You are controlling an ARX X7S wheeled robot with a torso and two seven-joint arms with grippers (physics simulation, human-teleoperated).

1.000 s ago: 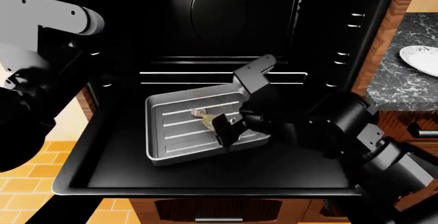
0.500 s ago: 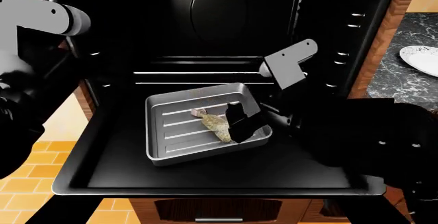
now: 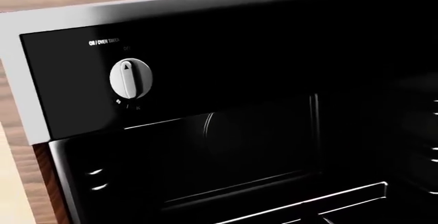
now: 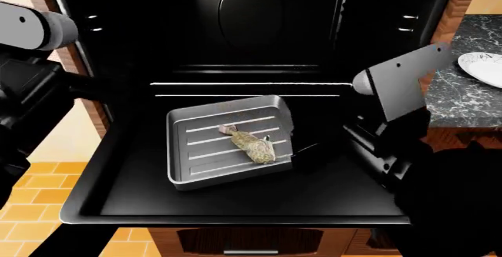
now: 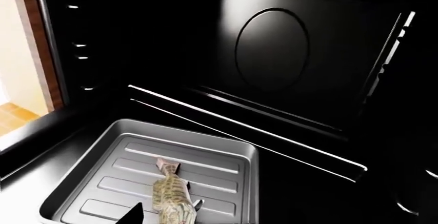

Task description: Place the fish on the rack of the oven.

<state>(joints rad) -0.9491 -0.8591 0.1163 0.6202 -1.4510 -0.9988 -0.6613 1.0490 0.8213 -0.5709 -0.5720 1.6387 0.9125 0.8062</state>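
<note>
Olive-tan and mottled, the small whole fish (image 4: 252, 146) lies loose in a ribbed, shallow grey metal baking tray (image 4: 184, 145), its pinkish tail end pointing toward the dark cavity of the large black built-in oven (image 4: 259, 27). The tray rests on the glossy black lowered oven door (image 4: 117, 198), not on the thin, bright wire rack (image 4: 251, 83) that spans the cavity just behind it. By that measure the task looks part done: the fish is set down in the tray at the oven's mouth, while the rack itself carries nothing.

The right gripper (image 4: 307, 153) sits just beside the tray's near corner, apart from the fish and holding nothing; only dark finger tips show at the edge of the right wrist view, and how wide they stand cannot be told. The left gripper is out of sight. The left wrist view shows a white round control knob (image 3: 130, 78) on the matte black panel above.
</note>
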